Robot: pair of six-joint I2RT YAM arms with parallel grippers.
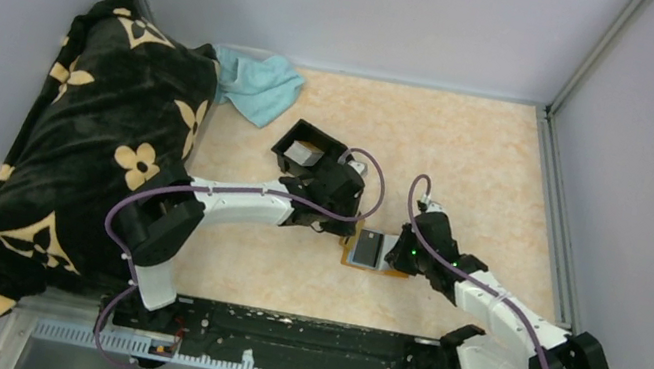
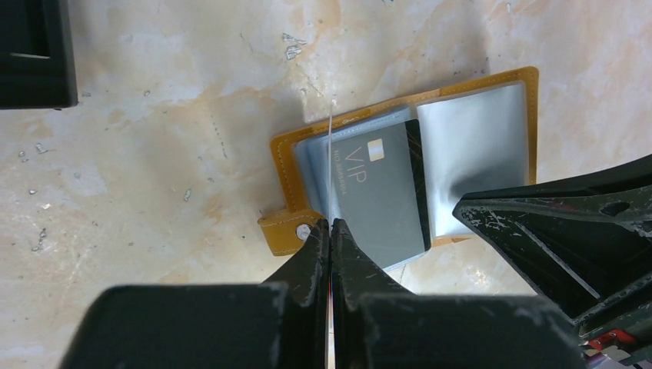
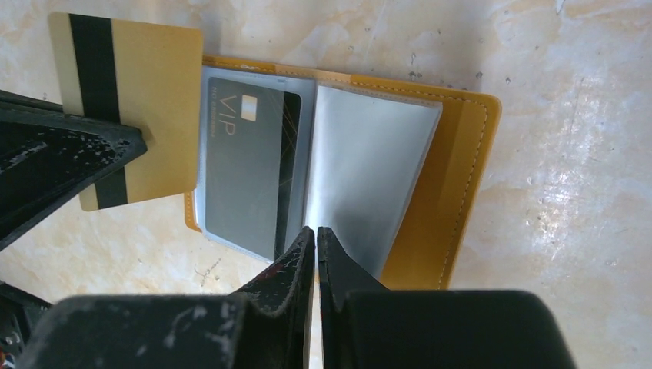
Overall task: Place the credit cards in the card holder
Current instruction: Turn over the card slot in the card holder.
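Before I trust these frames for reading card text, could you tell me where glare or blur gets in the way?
Right wrist: glare whitens the clear sleeve; VIP card sharp, fingers blurred. Left wrist: same sleeve glare, gold card edge-on, a thin line. Top: even light, wallet too small to read.

Reads "VIP" in pale capitals on the dark grey card (image 3: 242, 165) lying in the open card holder (image 3: 469, 154), just beside a small gold chip square (image 3: 248, 110) near the card's top edge in the right wrist view. Shows the same "VIP" turned sideways in the left wrist view, with a line of smaller print right beside it, too fine to make out. Carries tan flower and four-point star emblems across the black blanket (image 1: 95, 154) in the top view, any lettering there too small to tell.
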